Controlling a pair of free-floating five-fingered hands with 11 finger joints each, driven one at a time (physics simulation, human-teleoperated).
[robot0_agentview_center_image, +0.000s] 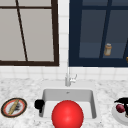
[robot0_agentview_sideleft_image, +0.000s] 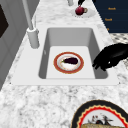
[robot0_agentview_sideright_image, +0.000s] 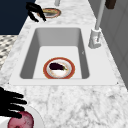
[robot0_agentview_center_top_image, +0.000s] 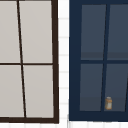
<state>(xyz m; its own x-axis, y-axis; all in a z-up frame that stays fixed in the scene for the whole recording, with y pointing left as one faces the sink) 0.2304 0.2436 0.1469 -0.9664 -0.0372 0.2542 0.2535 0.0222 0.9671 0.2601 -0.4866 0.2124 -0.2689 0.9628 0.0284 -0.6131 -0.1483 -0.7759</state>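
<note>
Countertop of grey-white marble (robot0_agentview_center_image: 25, 87) runs the full width, you see it flanking the white rectangular sink basin (robot0_agentview_center_image: 47, 96). Far left on it sits your round dark-rimmed plate with a tan stick-shaped food item (robot0_agentview_center_image: 14, 107). Next right, your left hand (robot0_agentview_center_image: 39, 104) hangs at the basin's left rim; in the left side view it (robot0_agentview_sideleft_image: 111, 57) hovers over the rim's edge with fingers loosely curled downward, holding nothing. Inside the basin, the side views show you an orange-rimmed round plate (robot0_agentview_sideleft_image: 58, 67) flat on the floor, with a dark purple eggplant (robot0_agentview_sideleft_image: 70, 60) lying on it. In the front view a big red dome (robot0_agentview_center_image: 67, 114) covers the basin's front middle. Behind the basin stands the grey metal faucet (robot0_agentview_center_image: 68, 76), upright. Far right, your right hand (robot0_agentview_center_image: 122, 101) hangs just above a dark red round fruit (robot0_agentview_center_image: 120, 108) on a pale round plate (robot0_agentview_center_image: 117, 117); in the right side view its fingers (robot0_agentview_sideright_image: 12, 101) are stretched straight, close beside the fruit (robot0_agentview_sideright_image: 21, 121), and you can't tell whether they touch it. Up behind dark-blue glass cabinet doors (robot0_agentview_center_top_image: 75, 62) you see a small amber jar (robot0_agentview_center_top_image: 108, 103).
</note>
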